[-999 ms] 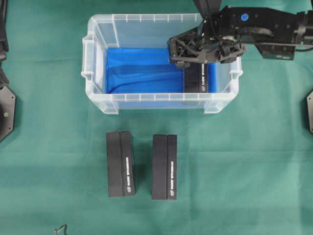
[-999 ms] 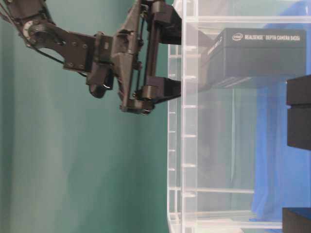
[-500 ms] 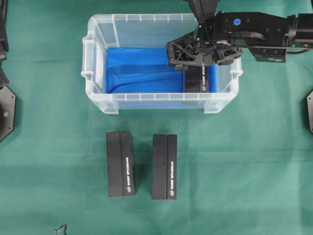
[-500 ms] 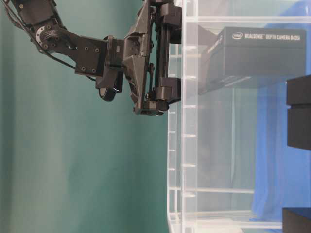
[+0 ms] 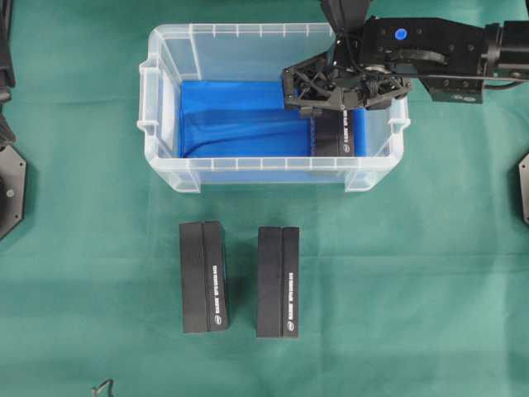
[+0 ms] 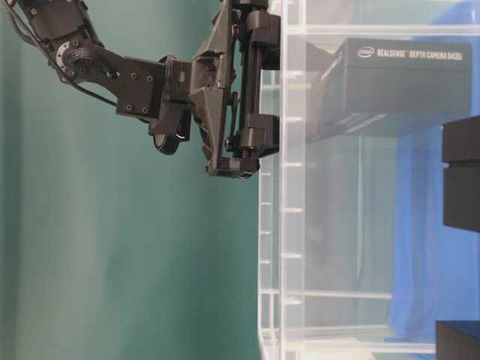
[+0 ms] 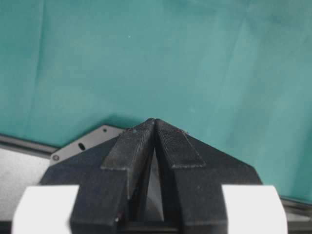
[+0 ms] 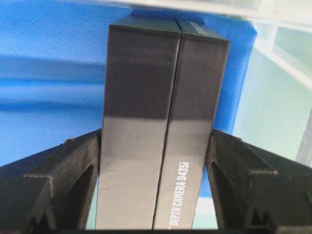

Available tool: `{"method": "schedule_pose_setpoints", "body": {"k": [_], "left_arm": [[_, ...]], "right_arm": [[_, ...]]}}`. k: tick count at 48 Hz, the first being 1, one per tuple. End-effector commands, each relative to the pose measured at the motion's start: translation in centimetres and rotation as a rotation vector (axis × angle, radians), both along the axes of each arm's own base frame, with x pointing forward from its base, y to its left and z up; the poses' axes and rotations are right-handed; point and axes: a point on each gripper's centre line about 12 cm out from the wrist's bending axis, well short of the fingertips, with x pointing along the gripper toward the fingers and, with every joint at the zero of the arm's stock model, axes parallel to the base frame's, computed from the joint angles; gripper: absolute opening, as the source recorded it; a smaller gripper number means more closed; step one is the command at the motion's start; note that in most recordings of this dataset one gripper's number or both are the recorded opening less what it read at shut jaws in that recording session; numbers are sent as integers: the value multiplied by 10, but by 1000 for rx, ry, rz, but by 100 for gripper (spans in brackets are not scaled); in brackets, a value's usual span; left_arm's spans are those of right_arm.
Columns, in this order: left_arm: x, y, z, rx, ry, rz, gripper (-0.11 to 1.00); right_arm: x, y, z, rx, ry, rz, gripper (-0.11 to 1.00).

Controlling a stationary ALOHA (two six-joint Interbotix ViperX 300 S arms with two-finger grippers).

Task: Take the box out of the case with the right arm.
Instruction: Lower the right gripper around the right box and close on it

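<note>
The case (image 5: 248, 31) is a clear plastic bin with a blue sheet (image 5: 240, 120) on its bottom. At its right end a black box (image 5: 335, 136) printed "DEPTH CAMERA D435i" stands on edge. My right gripper (image 5: 335, 103) reaches down into the case over the box. In the right wrist view the box (image 8: 161, 97) fills the gap of the right gripper (image 8: 156, 132), and both fingers press its two sides. The table-level view shows the box (image 6: 405, 82) slightly tilted behind the case wall (image 6: 292, 225). My left gripper (image 7: 154, 120) is shut on nothing over green cloth.
Two more black boxes (image 5: 204, 276) (image 5: 277, 281) lie side by side on the green cloth in front of the case. Black arm bases sit at the left edge (image 5: 8, 186) and right edge (image 5: 523, 186) of the table.
The right gripper sank lower over the box and its fingers closed in onto the box's sides. The box now leans slightly. The left arm has not moved.
</note>
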Motion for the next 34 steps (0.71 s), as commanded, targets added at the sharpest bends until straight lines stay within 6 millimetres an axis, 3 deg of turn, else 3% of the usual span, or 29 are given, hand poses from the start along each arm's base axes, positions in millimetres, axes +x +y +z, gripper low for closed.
{"method": "schedule_pose_setpoints", "body": {"k": [1,20,34], "left_arm": [[1,0,4,2,-17,2,11],[1,0,5,2,-18,2,11],[1,1,4,3,-17,2,11]], "right_arm": [[2,2,1,9,-11,-7,70],[5,2,12,5,-22,-8,70],[1,1,52,-7,-36,-14,70]]}}
